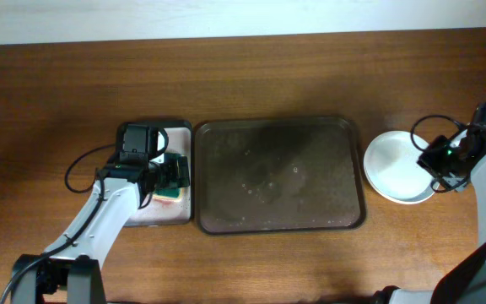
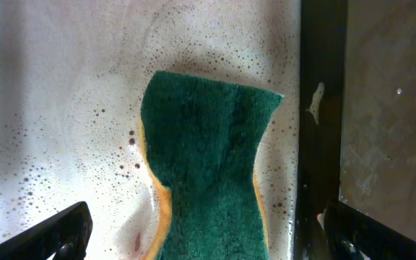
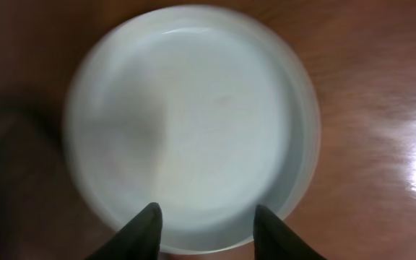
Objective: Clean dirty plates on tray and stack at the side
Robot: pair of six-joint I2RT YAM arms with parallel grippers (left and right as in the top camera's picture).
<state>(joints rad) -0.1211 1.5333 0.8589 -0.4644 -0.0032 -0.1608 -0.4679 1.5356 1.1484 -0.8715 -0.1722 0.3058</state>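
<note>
One dark brown tray (image 1: 277,177) is laid with its long axis left to right across the table. White plates (image 1: 395,165), face up, are stacked just right of it; their number cannot be told. The right gripper (image 3: 208,213) is held parted over the stack's rim; the left gripper (image 2: 208,217) is spread wide either side of one green sponge (image 2: 208,144), not touching it

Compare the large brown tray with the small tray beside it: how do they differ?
The brown tray is larger and dark; the small tray is pale inside, black-rimmed. The brown tray is empty; the small tray holds a green sponge in foam. Both are rounded rectangles.
</note>
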